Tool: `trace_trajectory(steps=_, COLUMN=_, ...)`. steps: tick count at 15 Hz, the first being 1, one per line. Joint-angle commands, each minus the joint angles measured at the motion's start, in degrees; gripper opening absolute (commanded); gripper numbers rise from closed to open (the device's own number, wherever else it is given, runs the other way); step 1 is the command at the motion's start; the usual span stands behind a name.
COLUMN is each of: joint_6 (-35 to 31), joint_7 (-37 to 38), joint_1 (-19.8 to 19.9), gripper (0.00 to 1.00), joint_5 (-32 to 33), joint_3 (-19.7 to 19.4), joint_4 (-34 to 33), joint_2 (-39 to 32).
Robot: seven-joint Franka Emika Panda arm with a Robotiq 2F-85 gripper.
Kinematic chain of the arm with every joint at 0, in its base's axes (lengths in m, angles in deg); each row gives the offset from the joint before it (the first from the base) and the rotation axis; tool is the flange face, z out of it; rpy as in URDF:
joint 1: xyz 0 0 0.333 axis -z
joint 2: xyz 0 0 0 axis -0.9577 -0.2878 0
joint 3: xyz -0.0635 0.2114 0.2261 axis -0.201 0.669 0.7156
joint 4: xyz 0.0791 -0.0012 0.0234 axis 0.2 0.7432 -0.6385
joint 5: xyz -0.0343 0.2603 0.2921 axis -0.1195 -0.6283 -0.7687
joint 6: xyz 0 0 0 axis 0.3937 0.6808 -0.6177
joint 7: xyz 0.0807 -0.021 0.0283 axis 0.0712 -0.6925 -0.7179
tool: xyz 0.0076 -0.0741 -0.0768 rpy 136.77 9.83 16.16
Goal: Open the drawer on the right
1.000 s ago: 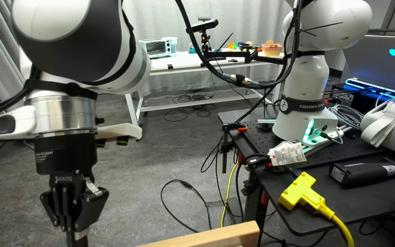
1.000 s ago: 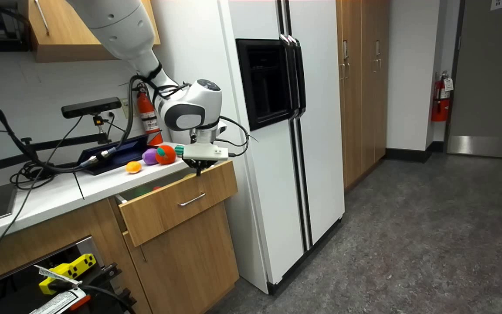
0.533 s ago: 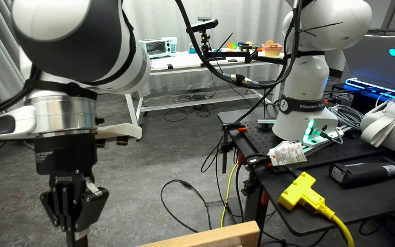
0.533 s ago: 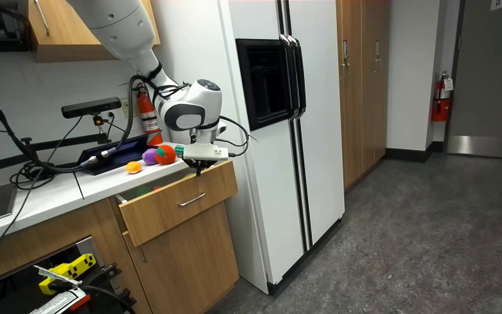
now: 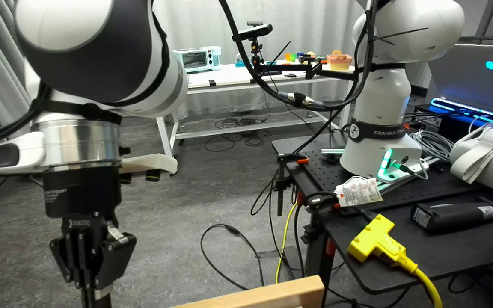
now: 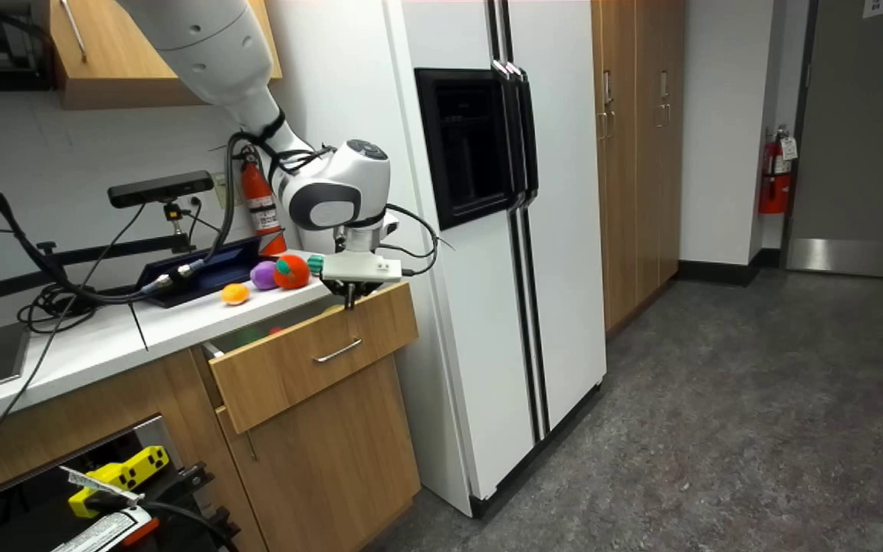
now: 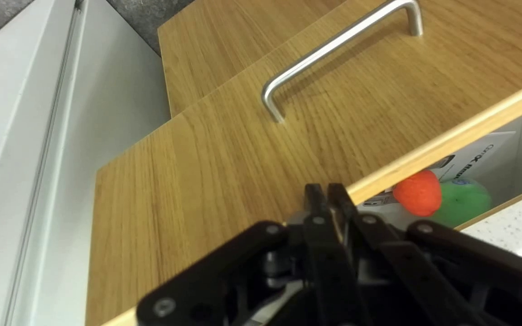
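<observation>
Because the wrist view looks down into the partly open drawer [image 7: 224, 181], it plainly shows a red ball [image 7: 417, 192] and a green ball [image 7: 467, 201] at 3 o'clock from the gripper [image 7: 326, 190], whose tips sit almost pressed together by the drawer's top edge, a sliver of gap between them, contact unclear. The handle [image 7: 340, 50] lies at 12 o'clock. Only an exterior view shows the orange ball [image 6: 234, 294] on the counter [image 6: 89, 360], at 10 o'clock from the drawer.
</observation>
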Motion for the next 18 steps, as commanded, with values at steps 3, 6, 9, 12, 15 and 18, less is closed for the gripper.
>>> trace_trajectory(steps=3, joint_6=-6.72, joint_7=0.02, joint_1=-2.74, gripper=0.57, joint_5=0.95, joint_3=-0.24, joint_4=0.22, joint_2=2.04)
trace_trajectory(steps=6, joint_6=-10.26, joint_7=-0.25, joint_1=-3.92, gripper=0.79, joint_5=2.61, joint_3=1.39, joint_4=0.28, joint_2=2.92)
trace_trajectory(steps=9, joint_6=-11.73, joint_7=-0.89, joint_1=-4.68, gripper=0.99, joint_5=4.87, joint_3=3.02, joint_4=-0.34, joint_2=1.93)
trace_trajectory(steps=12, joint_6=-10.48, joint_7=-3.18, joint_1=-3.56, gripper=0.96, joint_5=6.59, joint_3=5.55, joint_4=-1.12, joint_2=-0.49)
trace_trajectory(steps=15, joint_6=-9.20, joint_7=-6.34, joint_1=-2.61, gripper=0.67, joint_5=7.86, joint_3=7.17, joint_4=-1.77, joint_2=-2.87)
trace_trajectory(steps=18, joint_6=-7.18, joint_7=-7.97, joint_1=-2.87, gripper=0.43, joint_5=10.43, joint_3=6.84, joint_4=-2.66, joint_2=-5.34)
